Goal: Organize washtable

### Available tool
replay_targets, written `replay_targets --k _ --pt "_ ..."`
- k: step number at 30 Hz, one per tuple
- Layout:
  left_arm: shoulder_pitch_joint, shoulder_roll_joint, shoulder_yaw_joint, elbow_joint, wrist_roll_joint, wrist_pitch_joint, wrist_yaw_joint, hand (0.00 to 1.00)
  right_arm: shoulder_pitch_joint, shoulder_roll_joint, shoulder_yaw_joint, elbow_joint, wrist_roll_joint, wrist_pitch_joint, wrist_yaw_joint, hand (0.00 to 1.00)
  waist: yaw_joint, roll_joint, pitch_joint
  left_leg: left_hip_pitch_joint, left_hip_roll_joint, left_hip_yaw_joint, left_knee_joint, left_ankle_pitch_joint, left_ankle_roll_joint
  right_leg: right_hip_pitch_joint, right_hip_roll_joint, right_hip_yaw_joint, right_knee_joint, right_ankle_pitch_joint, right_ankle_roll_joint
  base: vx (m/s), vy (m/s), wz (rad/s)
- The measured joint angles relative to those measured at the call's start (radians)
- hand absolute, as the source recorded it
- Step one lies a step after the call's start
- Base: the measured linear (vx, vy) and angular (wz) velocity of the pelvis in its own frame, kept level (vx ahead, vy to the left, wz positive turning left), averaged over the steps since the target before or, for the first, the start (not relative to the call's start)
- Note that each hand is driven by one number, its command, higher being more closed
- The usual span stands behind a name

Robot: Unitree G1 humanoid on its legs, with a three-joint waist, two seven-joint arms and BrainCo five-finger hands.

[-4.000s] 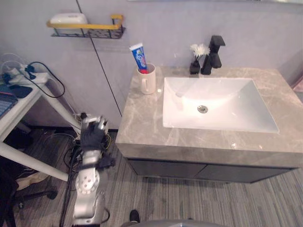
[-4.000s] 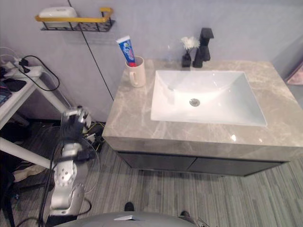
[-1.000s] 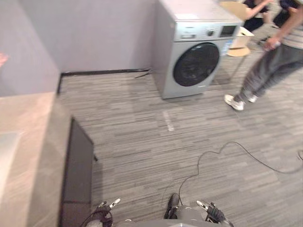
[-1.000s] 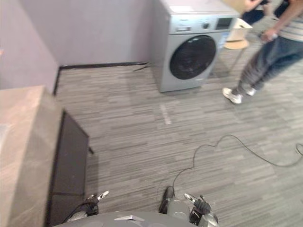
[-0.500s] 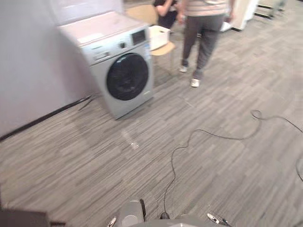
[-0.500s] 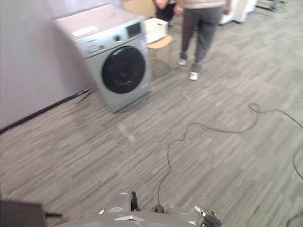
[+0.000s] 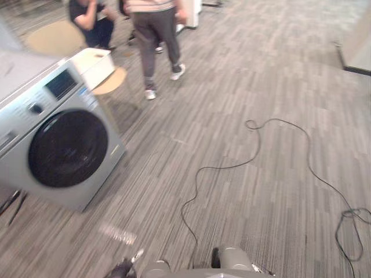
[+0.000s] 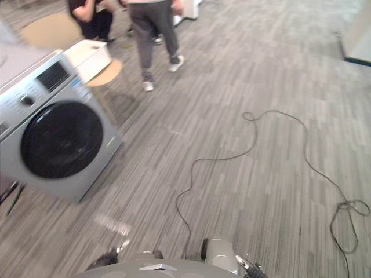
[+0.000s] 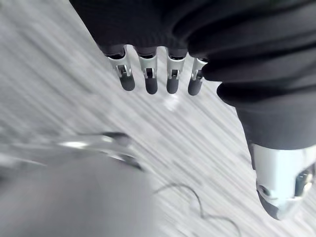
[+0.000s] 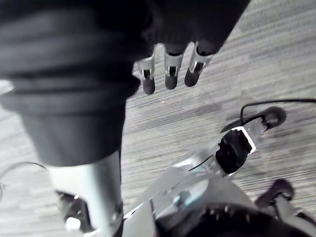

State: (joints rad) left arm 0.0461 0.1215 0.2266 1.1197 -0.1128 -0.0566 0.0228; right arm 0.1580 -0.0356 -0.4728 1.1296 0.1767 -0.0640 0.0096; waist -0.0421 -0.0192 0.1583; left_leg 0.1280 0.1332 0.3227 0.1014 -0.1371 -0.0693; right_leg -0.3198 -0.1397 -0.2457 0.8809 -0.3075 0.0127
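Grey plank floor [image 7: 261, 69] runs to a washing machine [image 7: 58, 145] at nine o'clock; the left hand [image 9: 151, 81] and right hand [image 10: 170, 74] hang slack and empty, and the washtable's place and handling cannot be told.

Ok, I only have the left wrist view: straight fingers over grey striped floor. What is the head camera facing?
Observer: A grey washing machine with a dark round door, at the left of the eye views.
Operator: Anyone nearby?
Observer: Yes, a person in dark trousers stands beyond the machine, near a white box on a tan seat.
Operator: And the right hand?
Observer: In its wrist view the right hand has straight fingers and holds nothing.
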Motion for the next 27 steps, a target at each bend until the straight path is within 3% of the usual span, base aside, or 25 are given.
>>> replay_targets --k 1,2,3,4,5,7,8,10,11,12,14,16,18,19,20,21,22,23,24,25,26,27 --pt "-0.038 -0.005 -0.012 -0.015 -0.005 -0.011 0.000 0.00 0.004 0.002 0.000 -0.004 0.000 0.001 0.000 0.00 -0.025 0.001 0.001 0.044 0.005 0.021 -0.036 -0.025 -0.005 -0.038 -0.014 -0.041 -0.128 0.013 0.010 -0.26 -0.047 -0.54" --pt "-0.053 -0.008 -0.023 -0.021 -0.014 -0.017 -0.001 0.00 0.007 0.005 0.000 -0.004 0.000 0.002 -0.001 0.00 -0.031 0.001 0.001 0.058 0.007 0.028 -0.050 -0.038 -0.024 -0.060 -0.020 -0.051 -0.197 0.028 0.021 -0.23 -0.032 -0.36" --pt "-0.079 -0.016 -0.034 -0.021 -0.020 -0.022 -0.004 0.00 0.014 0.006 -0.002 -0.007 0.000 0.002 -0.002 0.00 -0.034 0.002 0.000 0.070 0.009 0.044 -0.052 -0.066 -0.055 -0.079 -0.030 -0.064 -0.310 0.074 0.020 -0.10 -0.034 -0.33" --pt "-0.101 -0.033 -0.033 -0.020 -0.019 -0.025 -0.005 0.00 0.026 0.006 -0.007 -0.005 -0.001 0.006 -0.002 0.00 -0.033 0.005 0.001 0.088 0.009 0.056 -0.050 -0.089 -0.077 -0.093 -0.043 -0.074 -0.385 0.169 -0.001 0.23 -0.197 -0.42" --pt "-0.106 -0.061 -0.028 -0.014 -0.018 -0.027 -0.010 0.00 0.050 0.005 -0.033 0.005 0.000 0.012 -0.002 0.00 -0.042 0.023 -0.009 0.119 0.025 0.071 -0.040 -0.138 -0.022 -0.112 -0.032 -0.076 -0.305 0.156 -0.047 0.52 -0.268 -0.29" --pt "-0.092 -0.109 -0.003 -0.014 -0.008 -0.020 -0.013 0.00 0.060 0.002 -0.048 -0.003 0.000 0.012 -0.006 0.00 -0.062 0.048 0.001 0.116 0.068 0.102 0.100 -0.140 -0.037 -0.094 -0.017 -0.077 -0.248 0.069 -0.059 0.63 -0.334 -0.21" --pt "-0.066 -0.150 0.026 -0.011 0.015 -0.012 -0.016 0.00 0.076 0.008 -0.073 -0.032 0.000 0.015 -0.008 0.00 -0.064 0.061 0.010 0.032 0.153 0.076 0.409 -0.107 -0.052 -0.025 0.009 -0.082 -0.240 0.023 -0.094 0.59 -0.382 -0.22" --pt "-0.048 -0.167 0.054 -0.034 0.013 -0.009 -0.020 0.00 0.080 0.010 -0.084 -0.057 0.000 0.015 -0.010 0.00 -0.059 0.070 0.020 -0.072 0.226 -0.001 0.755 -0.043 -0.046 0.058 0.054 -0.084 -0.254 -0.024 -0.115 0.55 -0.335 -0.38" --pt "-0.039 -0.164 0.074 -0.044 0.013 -0.009 -0.024 0.00 0.061 0.004 -0.073 -0.071 0.000 0.015 -0.010 0.00 -0.050 0.088 0.023 -0.144 0.236 -0.056 0.948 -0.039 -0.041 0.130 0.098 -0.067 -0.290 -0.046 -0.128 0.56 -0.261 -0.56" --pt "-0.035 -0.157 0.098 -0.050 0.011 -0.010 -0.025 0.00 0.044 -0.005 -0.070 -0.079 -0.001 0.009 -0.009 0.00 -0.049 0.088 0.026 -0.226 0.204 -0.103 1.058 -0.046 -0.043 0.205 0.123 -0.052 -0.337 -0.063 -0.130 0.55 -0.231 -0.50" --pt "-0.029 -0.131 0.098 -0.069 0.011 -0.018 -0.025 0.00 0.014 -0.009 -0.049 -0.077 -0.001 0.009 -0.010 0.00 -0.022 0.070 0.027 -0.353 0.139 -0.113 1.051 -0.066 -0.044 0.298 0.140 -0.026 -0.429 -0.067 -0.124 0.48 -0.184 -0.43" --pt "-0.014 -0.102 0.102 -0.066 0.001 -0.018 -0.025 0.00 -0.028 -0.004 -0.025 -0.068 -0.001 0.010 -0.009 0.00 0.001 0.041 0.036 -0.441 0.112 -0.050 0.889 -0.100 -0.010 0.401 0.145 0.014 -0.528 -0.053 -0.102 0.24 -0.131 -0.57" --pt "-0.001 -0.093 0.130 -0.080 -0.020 -0.023 -0.021 0.00 -0.058 -0.006 0.009 -0.077 -0.001 0.005 -0.009 0.00 0.024 0.035 0.036 -0.498 0.100 -0.006 0.618 -0.096 0.006 0.507 0.145 0.043 -0.629 -0.043 -0.073 -0.16 -0.047 -0.56" --pt "0.009 -0.088 0.130 -0.080 -0.019 -0.026 -0.018 0.00 -0.071 -0.008 0.010 -0.075 -0.001 0.003 -0.009 0.00 0.040 0.037 0.033 -0.505 0.064 -0.037 0.348 -0.033 -0.020 0.560 0.141 0.072 -0.682 -0.048 -0.052 -0.14 -0.009 -0.87" --pt "0.035 -0.087 0.132 -0.077 -0.020 -0.025 -0.013 0.00 -0.090 -0.023 0.018 -0.070 -0.001 -0.002 -0.009 0.00 0.060 0.042 0.025 -0.518 0.043 -0.119 0.188 0.052 -0.068 0.600 0.140 0.121 -0.722 -0.064 -0.025 0.07 0.026 -1.18" --pt "0.049 -0.081 0.137 -0.059 -0.018 -0.025 -0.010 0.00 -0.093 -0.026 0.044 -0.062 -0.002 -0.001 -0.007 0.00 0.076 0.028 0.016 -0.529 0.019 -0.160 0.214 0.107 -0.065 0.615 0.120 0.158 -0.712 -0.082 0.004 0.38 0.097 -1.22" --pt "0.065 -0.079 0.149 -0.027 -0.019 -0.016 -0.009 0.00 -0.085 -0.027 0.048 -0.061 -0.002 -0.003 -0.006 0.00 0.080 0.020 0.003 -0.522 -0.023 -0.211 0.244 0.152 -0.012 0.589 0.090 0.183 -0.613 -0.098 0.032 0.67 0.180 -0.94" --pt "0.078 -0.064 0.162 0.016 -0.025 -0.011 -0.010 0.00 -0.074 -0.019 0.031 -0.052 -0.004 -0.002 -0.004 0.00 0.078 -0.009 -0.013 -0.509 -0.078 -0.244 0.289 0.141 0.036 0.489 0.039 0.198 -0.356 -0.094 0.052 0.62 0.168 -0.49" --pt "0.082 -0.044 0.160 0.027 -0.026 -0.006 -0.010 0.00 -0.066 -0.012 0.027 -0.038 -0.005 -0.001 -0.001 0.00 0.071 -0.032 -0.015 -0.483 -0.107 -0.228 0.301 0.108 0.056 0.434 0.004 0.208 -0.209 -0.050 0.059 0.59 0.146 0.12" --pt "0.082 -0.014 0.153 0.044 -0.026 0.003 -0.012 0.00 -0.047 0.001 0.000 -0.010 -0.009 0.005 0.004 0.00 0.048 -0.079 -0.014 -0.422 -0.156 -0.228 0.305 0.065 0.054 0.361 -0.049 0.213 0.025 0.145 0.060 0.32 0.087 0.56" --pt "0.075 0.007 0.125 0.049 -0.026 0.009 -0.013 0.00 -0.020 0.008 -0.022 0.011 -0.010 0.009 0.008 0.00 0.031 -0.103 -0.013 -0.348 -0.187 -0.239 0.284 0.034 0.064 0.326 -0.082 0.202 0.128 0.317 0.062 0.22 0.072 0.55" --pt "0.075 0.012 0.103 0.049 -0.023 0.014 -0.013 0.00 -0.010 0.013 -0.038 0.018 -0.010 0.010 0.014 0.00 0.025 -0.092 -0.004 -0.255 -0.190 -0.252 0.245 0.001 0.083 0.264 -0.084 0.191 0.237 0.260 0.000 0.01 0.035 0.17"
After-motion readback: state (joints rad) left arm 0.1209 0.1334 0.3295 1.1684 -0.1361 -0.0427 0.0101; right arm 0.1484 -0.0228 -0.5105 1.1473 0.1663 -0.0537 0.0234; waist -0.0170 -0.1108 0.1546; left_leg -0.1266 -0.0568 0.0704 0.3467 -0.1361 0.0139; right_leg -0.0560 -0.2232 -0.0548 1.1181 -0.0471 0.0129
